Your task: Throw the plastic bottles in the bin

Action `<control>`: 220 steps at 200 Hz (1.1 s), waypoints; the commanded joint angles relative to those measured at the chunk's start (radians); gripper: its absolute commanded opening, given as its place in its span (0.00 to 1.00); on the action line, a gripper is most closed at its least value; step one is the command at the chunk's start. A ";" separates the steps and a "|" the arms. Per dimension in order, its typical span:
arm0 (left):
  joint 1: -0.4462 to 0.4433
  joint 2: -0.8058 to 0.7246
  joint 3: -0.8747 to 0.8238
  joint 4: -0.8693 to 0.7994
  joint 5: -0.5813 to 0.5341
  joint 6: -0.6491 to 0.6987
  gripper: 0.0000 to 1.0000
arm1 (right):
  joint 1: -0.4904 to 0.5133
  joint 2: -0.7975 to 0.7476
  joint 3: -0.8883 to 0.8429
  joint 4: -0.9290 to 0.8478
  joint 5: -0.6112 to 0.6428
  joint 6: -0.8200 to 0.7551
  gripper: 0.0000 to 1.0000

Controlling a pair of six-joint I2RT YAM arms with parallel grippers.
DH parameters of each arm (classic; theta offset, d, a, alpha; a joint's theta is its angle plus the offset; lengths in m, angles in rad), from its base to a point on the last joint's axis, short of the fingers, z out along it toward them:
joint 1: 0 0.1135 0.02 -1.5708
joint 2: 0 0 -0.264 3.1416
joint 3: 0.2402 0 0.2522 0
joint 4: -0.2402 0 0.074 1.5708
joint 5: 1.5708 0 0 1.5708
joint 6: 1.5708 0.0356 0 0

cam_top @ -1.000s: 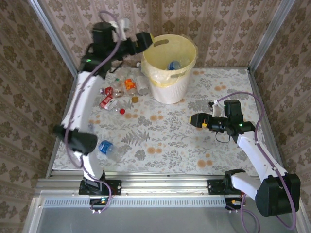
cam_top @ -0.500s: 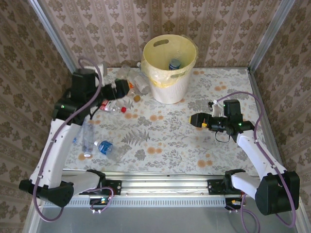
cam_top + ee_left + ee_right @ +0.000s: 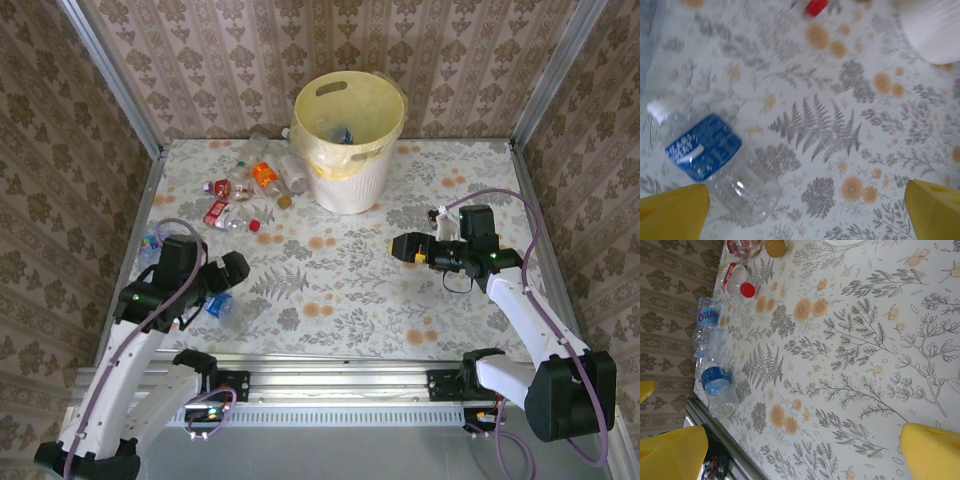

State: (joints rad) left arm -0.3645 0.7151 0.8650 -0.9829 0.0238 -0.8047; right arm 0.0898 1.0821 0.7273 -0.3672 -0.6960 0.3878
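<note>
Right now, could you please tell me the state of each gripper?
Left gripper: open, holding nothing, blue-labelled bottle below it.
Right gripper: open, holding nothing.

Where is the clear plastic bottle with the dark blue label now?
The bottle lies on the table, near-left side in the top view, by the open left gripper.

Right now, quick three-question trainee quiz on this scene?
1. True or false: the left gripper is shut on the clear plastic bottle with the blue label.
2. Where does the pale yellow round plastic bin stand? A) at the near edge B) at the far side of the table C) between the arm bases
3. Which gripper hovers nearer that blue-labelled bottle?
Key: 1 false, its jaws are open; 2 B; 3 left.
</note>
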 commanded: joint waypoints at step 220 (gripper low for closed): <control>0.148 0.161 -0.437 0.231 0.100 -0.298 0.80 | 0.003 -0.012 0.007 0.003 -0.066 0.017 1.00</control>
State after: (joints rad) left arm -0.2321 0.8524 0.4511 -0.8062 0.0940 -1.1255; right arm 0.0898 1.0821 0.7273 -0.3664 -0.7216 0.3962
